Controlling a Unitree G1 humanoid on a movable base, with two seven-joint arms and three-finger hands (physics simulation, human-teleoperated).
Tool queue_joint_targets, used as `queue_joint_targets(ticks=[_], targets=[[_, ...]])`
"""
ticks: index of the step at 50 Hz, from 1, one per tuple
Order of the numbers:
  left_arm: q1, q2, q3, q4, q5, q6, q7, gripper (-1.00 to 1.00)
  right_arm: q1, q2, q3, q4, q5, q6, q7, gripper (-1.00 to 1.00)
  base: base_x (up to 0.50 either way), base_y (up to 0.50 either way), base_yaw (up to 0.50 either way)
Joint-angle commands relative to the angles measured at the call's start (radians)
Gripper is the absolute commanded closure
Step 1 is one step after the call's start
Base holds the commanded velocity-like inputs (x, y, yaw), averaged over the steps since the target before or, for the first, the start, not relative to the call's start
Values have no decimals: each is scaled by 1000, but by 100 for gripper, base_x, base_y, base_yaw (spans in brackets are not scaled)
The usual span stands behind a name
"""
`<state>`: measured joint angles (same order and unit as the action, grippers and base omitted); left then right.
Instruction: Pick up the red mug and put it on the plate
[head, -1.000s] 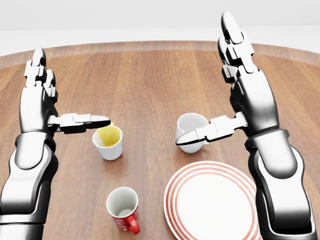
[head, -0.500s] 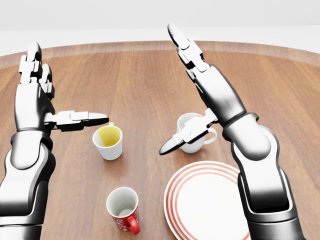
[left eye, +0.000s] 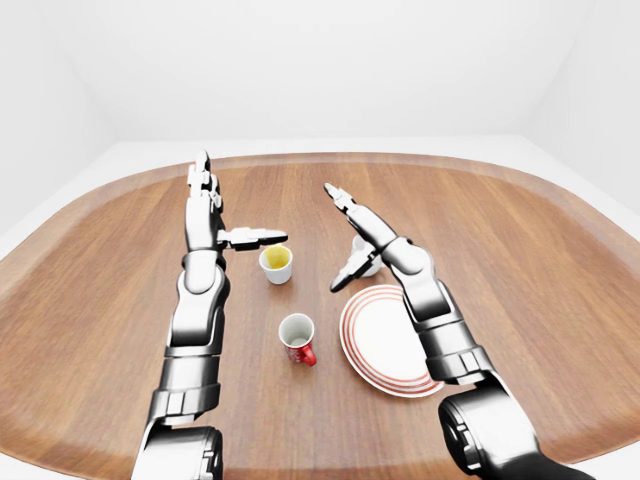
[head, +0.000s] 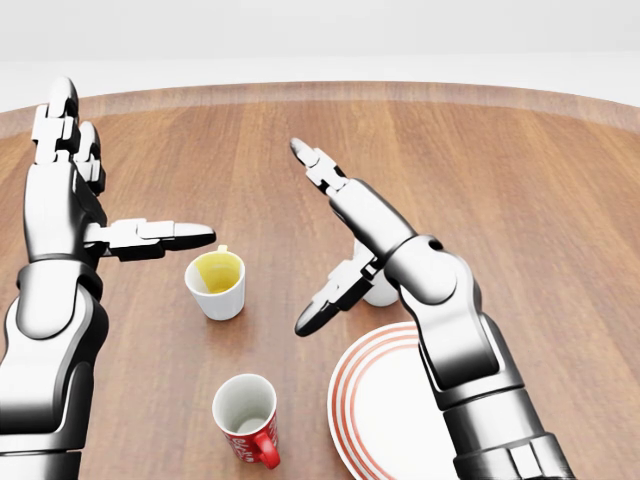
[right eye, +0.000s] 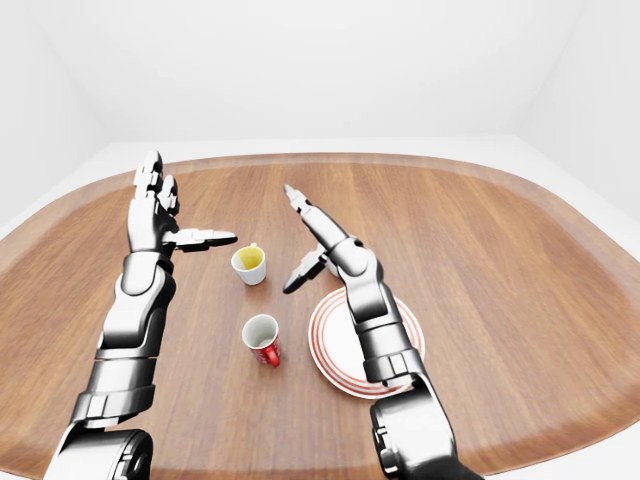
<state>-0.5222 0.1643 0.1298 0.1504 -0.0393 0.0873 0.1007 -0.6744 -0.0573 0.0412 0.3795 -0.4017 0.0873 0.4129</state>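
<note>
While the head view shows the right hand (head: 335, 235) spread open and empty, leaning toward the picture's left, the red mug (head: 247, 418) stands untouched at the bottom, just left of the plate (head: 385, 420). From the left-eye view, the left hand (left eye: 215, 215) hovers open and empty near the yellow-lined cup (left eye: 276, 264), probably idle.

I note a red mug (head: 248, 418) with white interior, a white plate (head: 385, 410) ringed in red, a yellow-lined white cup (head: 216, 283), brown wood-grain table (head: 540, 200), silver-grey arms.
</note>
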Motion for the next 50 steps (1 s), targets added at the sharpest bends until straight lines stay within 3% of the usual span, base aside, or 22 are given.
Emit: queue_joint_targets(ticks=[1,50], targets=[[1,2,2,-6,-1,0,-1,-100,-67,32,11,229,-41,0,-28,-100,0,0,0],[-1,-7,-6,32,7,0,-2,-100,-73,161,68,510,-142,0,-88,-100,0,0,0]])
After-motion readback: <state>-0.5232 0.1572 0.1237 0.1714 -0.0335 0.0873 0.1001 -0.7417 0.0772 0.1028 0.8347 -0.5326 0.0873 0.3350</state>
